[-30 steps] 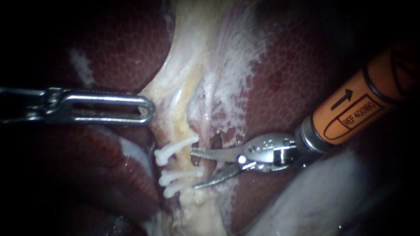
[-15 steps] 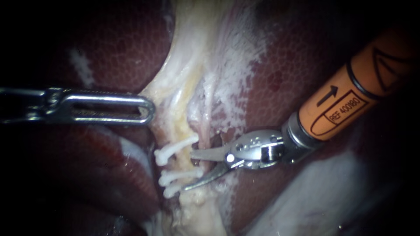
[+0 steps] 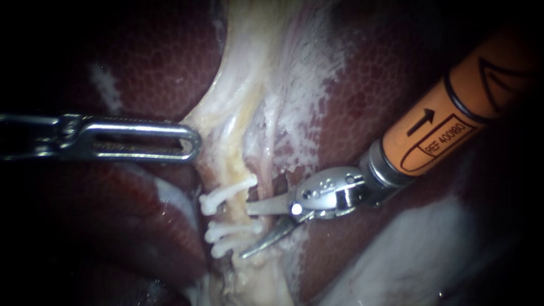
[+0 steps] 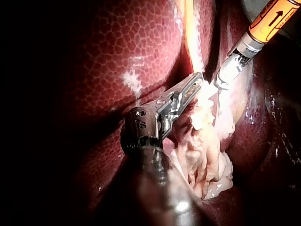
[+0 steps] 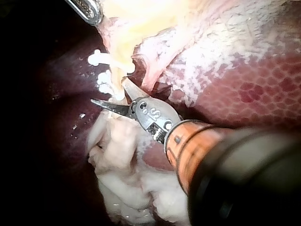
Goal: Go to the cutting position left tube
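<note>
**Right blades open at the left tube, nothing cut or gripped**

Endoscope view, clock directions.

- Background is liver [image 3: 385, 85], dark red, on both sides.
- A band of pale tissue [image 3: 255, 73] runs 12 to 6 down the middle.
- The right instrument [image 3: 247, 232] comes in from 2 o'clock, with an orange shaft, a metal wrist and two thin blades pointing toward 9. The blades stand apart in a moderate V and hold nothing. The upper one is roughly level and the lower one angles toward 7.
- The left instrument [image 3: 195, 141] comes in level from 9. Its jaws lie nearly together, clamped on the 9 o'clock edge of the pale tissue. In the left wrist view the tips sit in that same tissue.
- The left tube [image 3: 233, 208] is the yellowish strand inside the band, just off centre toward 7, running 12 to 6.
- Three white clips [image 3: 226, 191] cross it, one above and two close together below.
- The upper blade tip sits at the tube's 3 o'clock edge, in the gap between the top clip and the lower pair.
- The lower blade tip ends at 5 o'clock of the lowest clip.
- Can't tell whether either tip touches the tube.
- In the right wrist view the clips lie just ahead of the blades.
</note>
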`<state>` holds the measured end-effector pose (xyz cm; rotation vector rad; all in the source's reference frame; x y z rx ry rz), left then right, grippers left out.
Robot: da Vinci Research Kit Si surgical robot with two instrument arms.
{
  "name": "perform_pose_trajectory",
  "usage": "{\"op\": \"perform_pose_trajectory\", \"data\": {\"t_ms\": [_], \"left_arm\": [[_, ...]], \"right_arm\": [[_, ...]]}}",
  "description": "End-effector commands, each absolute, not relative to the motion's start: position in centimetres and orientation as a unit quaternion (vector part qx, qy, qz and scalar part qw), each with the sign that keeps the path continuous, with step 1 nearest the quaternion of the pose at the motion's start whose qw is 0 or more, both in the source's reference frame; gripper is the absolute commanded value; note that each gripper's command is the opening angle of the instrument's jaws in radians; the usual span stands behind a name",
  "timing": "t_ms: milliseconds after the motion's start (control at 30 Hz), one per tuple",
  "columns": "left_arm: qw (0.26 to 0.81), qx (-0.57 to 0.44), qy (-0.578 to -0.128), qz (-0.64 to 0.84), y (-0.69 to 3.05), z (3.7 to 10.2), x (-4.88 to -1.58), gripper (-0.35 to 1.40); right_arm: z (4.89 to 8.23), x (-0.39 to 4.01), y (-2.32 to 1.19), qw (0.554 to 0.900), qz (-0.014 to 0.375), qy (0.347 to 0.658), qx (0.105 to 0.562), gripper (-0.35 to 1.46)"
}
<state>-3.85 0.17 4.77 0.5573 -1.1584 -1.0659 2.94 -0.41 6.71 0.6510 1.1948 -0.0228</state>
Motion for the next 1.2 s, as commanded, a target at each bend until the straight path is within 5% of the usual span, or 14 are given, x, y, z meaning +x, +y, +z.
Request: {"op": "perform_pose_trajectory", "data": {"t_ms": [33, 500, 1200], "left_arm": [[0.671, 0.247, -0.514, -0.473, 0.17, 4.78, -3.85, -0.35], [0.671, 0.247, -0.514, -0.474, 0.16, 4.79, -3.86, -0.35], [0.671, 0.246, -0.514, -0.474, 0.16, 4.79, -3.87, -0.35]], "right_arm": [[6.72, 2.96, -0.41, 0.777, -0.009, 0.552, 0.301, 1.24], [6.75, 3.13, -0.35, 0.769, -0.003, 0.567, 0.296, 1.24], [6.62, 3.09, -0.25, 0.758, 0.070, 0.548, 0.347, 1.03]]}}
